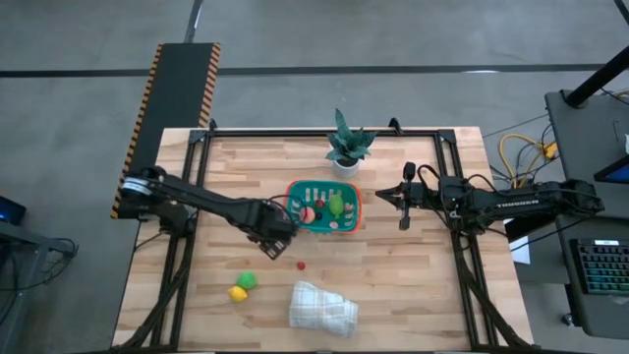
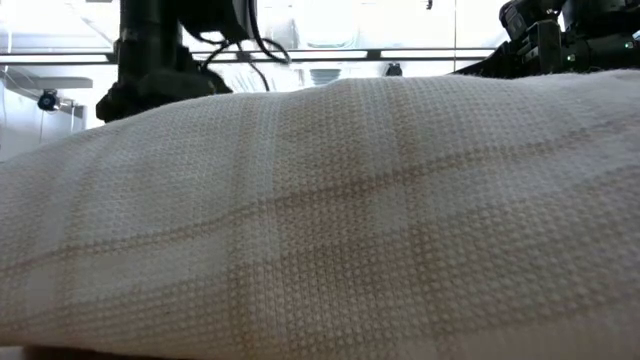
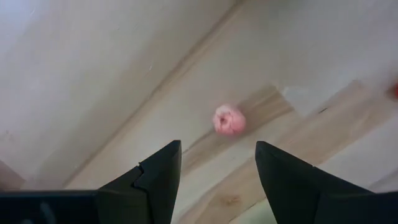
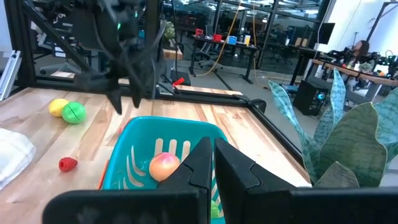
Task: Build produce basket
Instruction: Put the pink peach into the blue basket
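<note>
Wood table (image 1: 413, 285) under wide left fingers (image 3: 155, 180); right fingers (image 4: 199, 165) closed.

White cloth (image 2: 340, 220) fills low view, hiding table, basket (image 4: 143, 155) partly behind right hand (image 4: 213, 163)

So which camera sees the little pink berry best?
The left wrist view: the pink berry lies on the table just ahead of the open left gripper. In the high view the left arm covers it. The low view shows mostly the cloth. The right wrist view doesn't show it.
</note>
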Controlling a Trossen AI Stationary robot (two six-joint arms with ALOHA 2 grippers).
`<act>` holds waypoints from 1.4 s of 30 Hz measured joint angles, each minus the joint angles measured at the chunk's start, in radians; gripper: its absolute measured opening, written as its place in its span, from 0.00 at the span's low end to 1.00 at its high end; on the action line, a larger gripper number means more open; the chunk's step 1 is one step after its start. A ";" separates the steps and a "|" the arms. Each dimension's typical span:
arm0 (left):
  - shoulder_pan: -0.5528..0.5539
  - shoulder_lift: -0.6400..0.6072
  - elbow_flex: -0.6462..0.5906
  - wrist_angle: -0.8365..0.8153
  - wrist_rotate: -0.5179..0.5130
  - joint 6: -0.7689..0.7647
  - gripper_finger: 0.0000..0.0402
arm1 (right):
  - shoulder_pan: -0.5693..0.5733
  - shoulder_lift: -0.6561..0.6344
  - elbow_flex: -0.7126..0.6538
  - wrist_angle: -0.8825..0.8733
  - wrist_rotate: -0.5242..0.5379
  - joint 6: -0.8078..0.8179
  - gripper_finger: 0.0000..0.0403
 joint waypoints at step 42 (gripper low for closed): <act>-0.278 0.029 -0.174 0.238 -0.360 0.580 0.48 | 0.000 0.000 0.000 -0.029 0.000 -0.001 0.02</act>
